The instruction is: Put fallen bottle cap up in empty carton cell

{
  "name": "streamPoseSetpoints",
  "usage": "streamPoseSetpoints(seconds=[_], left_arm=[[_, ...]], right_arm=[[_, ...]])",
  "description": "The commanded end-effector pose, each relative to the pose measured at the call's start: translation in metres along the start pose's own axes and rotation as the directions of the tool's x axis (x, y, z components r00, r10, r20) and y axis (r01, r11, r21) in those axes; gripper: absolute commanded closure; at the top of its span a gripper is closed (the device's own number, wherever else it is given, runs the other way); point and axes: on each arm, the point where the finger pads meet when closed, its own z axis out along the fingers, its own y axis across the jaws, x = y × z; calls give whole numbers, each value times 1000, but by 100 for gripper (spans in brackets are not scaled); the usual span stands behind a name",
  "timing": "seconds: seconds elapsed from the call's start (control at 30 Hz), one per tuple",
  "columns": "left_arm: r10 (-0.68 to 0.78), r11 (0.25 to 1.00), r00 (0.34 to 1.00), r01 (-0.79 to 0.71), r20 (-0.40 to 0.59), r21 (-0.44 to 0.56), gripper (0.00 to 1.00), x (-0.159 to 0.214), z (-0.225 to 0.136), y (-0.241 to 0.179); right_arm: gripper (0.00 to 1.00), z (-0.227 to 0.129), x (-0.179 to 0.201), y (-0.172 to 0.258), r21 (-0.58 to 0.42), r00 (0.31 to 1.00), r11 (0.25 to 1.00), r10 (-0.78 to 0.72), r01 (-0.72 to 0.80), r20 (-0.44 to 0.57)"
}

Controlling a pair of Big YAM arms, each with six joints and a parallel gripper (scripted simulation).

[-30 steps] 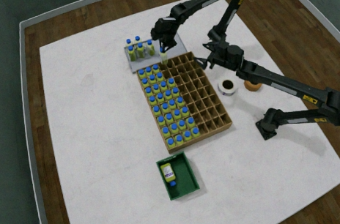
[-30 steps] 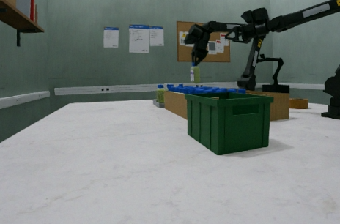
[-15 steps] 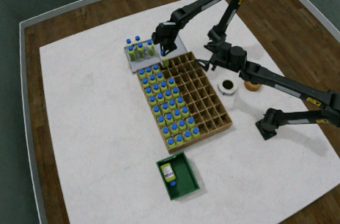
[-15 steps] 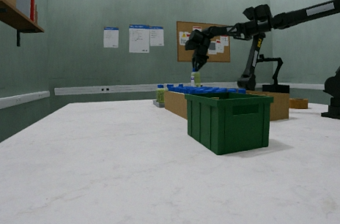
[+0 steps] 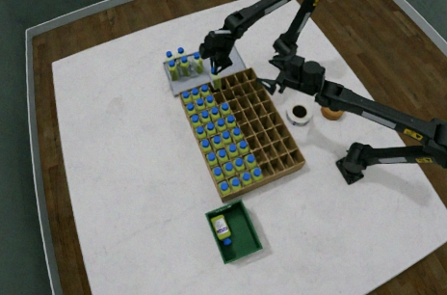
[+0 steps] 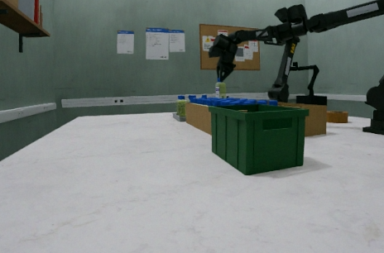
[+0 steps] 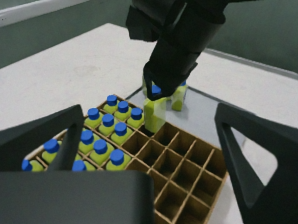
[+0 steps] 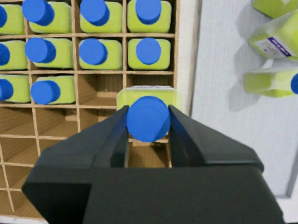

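My right gripper is shut on the blue cap of an upright yellow-green bottle. The bottle's base is at the top of a cell in the row of the carton beside the grey tray; how deep it reaches is unclear. My left gripper is open and empty near the carton's right edge. Another bottle lies on its side in the green crate.
Several bottles stand on the left part of the grey tray. Capped bottles fill the carton's left columns; its right columns have empty cells. A white roll and an orange-brown roll lie right of the carton.
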Motion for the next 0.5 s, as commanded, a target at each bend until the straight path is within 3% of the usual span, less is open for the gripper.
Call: streamPoseSetpoints(seconds=[0.0, 0.33, 0.47], left_arm=[[1, 1000, 998, -2, 63, 6, 0, -38, 0, -1], [1, 1000, 998, -2, 63, 6, 0, -38, 0, -1], [1, 1000, 998, -2, 63, 6, 0, -38, 0, -1]], right_arm=[[78, -30, -45, 6, -8, 997, 1000, 19, -18, 78], [78, -15, -25, 7, -19, 994, 1000, 26, -24, 106], [78, -21, -33, 7, -21, 992, 999, 29, -27, 124]])
